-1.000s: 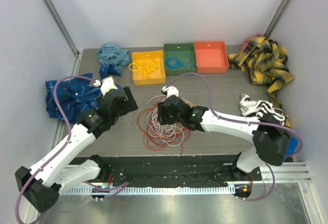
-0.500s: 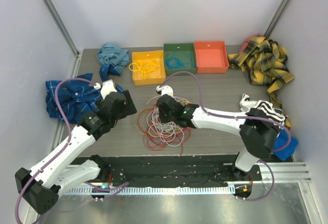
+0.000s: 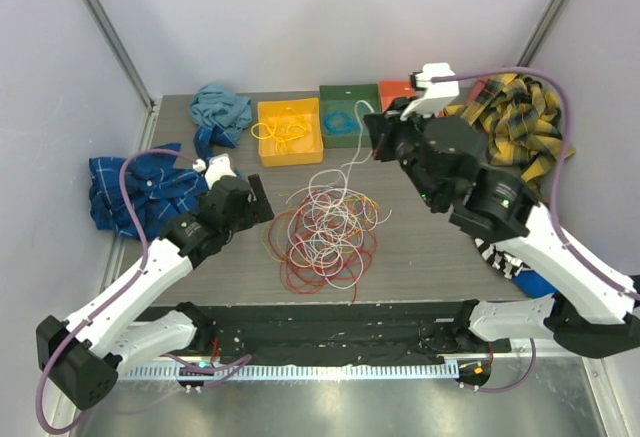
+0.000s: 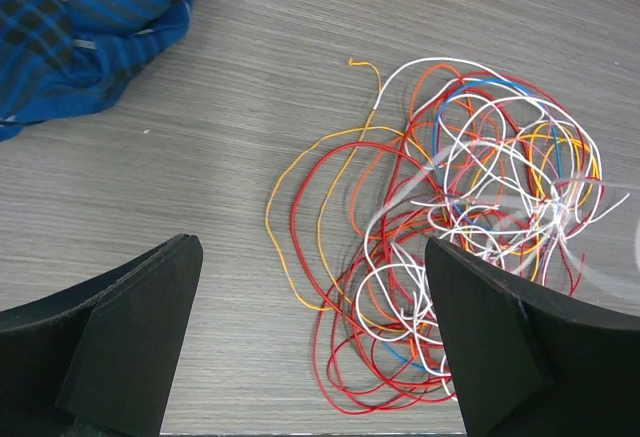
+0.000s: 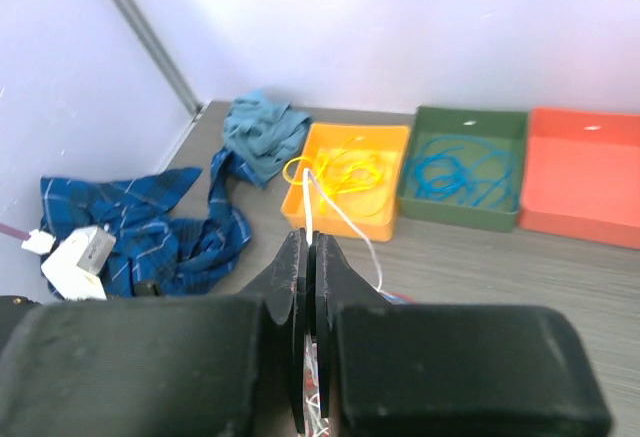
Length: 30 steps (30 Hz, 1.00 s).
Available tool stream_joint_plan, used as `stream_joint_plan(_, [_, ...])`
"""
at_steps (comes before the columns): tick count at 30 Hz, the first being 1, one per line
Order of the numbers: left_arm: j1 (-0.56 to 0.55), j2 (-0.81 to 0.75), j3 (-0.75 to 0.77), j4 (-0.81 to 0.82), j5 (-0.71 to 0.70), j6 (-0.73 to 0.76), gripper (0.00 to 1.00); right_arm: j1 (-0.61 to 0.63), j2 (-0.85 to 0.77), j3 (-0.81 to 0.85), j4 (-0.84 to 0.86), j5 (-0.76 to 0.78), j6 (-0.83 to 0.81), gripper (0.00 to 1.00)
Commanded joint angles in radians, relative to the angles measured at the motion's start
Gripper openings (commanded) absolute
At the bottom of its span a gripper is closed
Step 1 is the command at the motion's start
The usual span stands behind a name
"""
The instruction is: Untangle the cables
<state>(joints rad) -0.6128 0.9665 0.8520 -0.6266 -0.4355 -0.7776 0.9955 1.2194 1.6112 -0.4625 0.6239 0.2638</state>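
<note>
The cables (image 3: 328, 229) lie in a tangled pile of red, orange, yellow and white loops at the middle of the table, also seen in the left wrist view (image 4: 470, 207). My right gripper (image 3: 372, 139) is raised above the back of the table, near the bins. It is shut on one white cable (image 5: 345, 219), which runs from the closed jaws (image 5: 311, 242) down to the pile (image 3: 352, 162). My left gripper (image 3: 262, 202) hovers low just left of the pile, wide open (image 4: 315, 347), with only the pile's edge loops between its fingers.
At the back stand a yellow bin (image 3: 268, 145) with yellow cables, a green bin (image 3: 328, 127) with blue cables and an orange bin (image 3: 392, 88) partly behind my right arm. Cloths lie around: blue plaid (image 3: 125, 189), teal (image 3: 220, 107), yellow plaid (image 3: 520, 127).
My right gripper closed in the pile, then rose up and back to the right, drawing a white cable out with it. The pile spread a little. The left arm barely moved.
</note>
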Motion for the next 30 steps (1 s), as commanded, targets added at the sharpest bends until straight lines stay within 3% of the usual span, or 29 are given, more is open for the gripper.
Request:
stream_joint_plan(1, [0.001, 0.017, 0.028, 0.08, 0.04, -0.005, 1.0, 0.005, -0.049, 0.068, -0.085, 0.102, -0.06, 0.01])
stream_joint_plan(8, [0.001, 0.051, 0.041, 0.125, 0.058, -0.006, 1.0, 0.003, -0.152, 0.141, -0.125, 0.145, -0.078, 0.01])
stream_joint_plan(16, [0.001, 0.106, 0.035, 0.217, 0.167, -0.023, 1.0, 0.005, -0.27, 0.032, -0.119, 0.175, -0.043, 0.01])
stream_joint_plan(18, [0.001, 0.112, 0.013, 0.344, 0.246, 0.004, 1.0, 0.003, -0.267, 0.004, -0.133, 0.154, -0.017, 0.01])
stream_joint_plan(19, [-0.001, 0.12, 0.001, 0.405, 0.35, 0.02, 1.0, 0.003, -0.264, -0.013, -0.133, 0.126, -0.009, 0.01])
stream_joint_plan(20, [-0.001, 0.127, -0.028, 0.558, 0.392, 0.027, 1.0, 0.003, -0.264, -0.02, -0.133, 0.116, 0.006, 0.01])
stream_joint_plan(24, [-0.022, 0.19, -0.053, 0.854, 0.556, 0.104, 1.0, 0.003, -0.258, -0.028, -0.131, 0.091, 0.018, 0.01])
stream_joint_plan(30, [-0.08, 0.274, -0.034, 0.994, 0.725, 0.296, 1.0, 0.005, -0.25, 0.019, -0.133, 0.083, 0.005, 0.01])
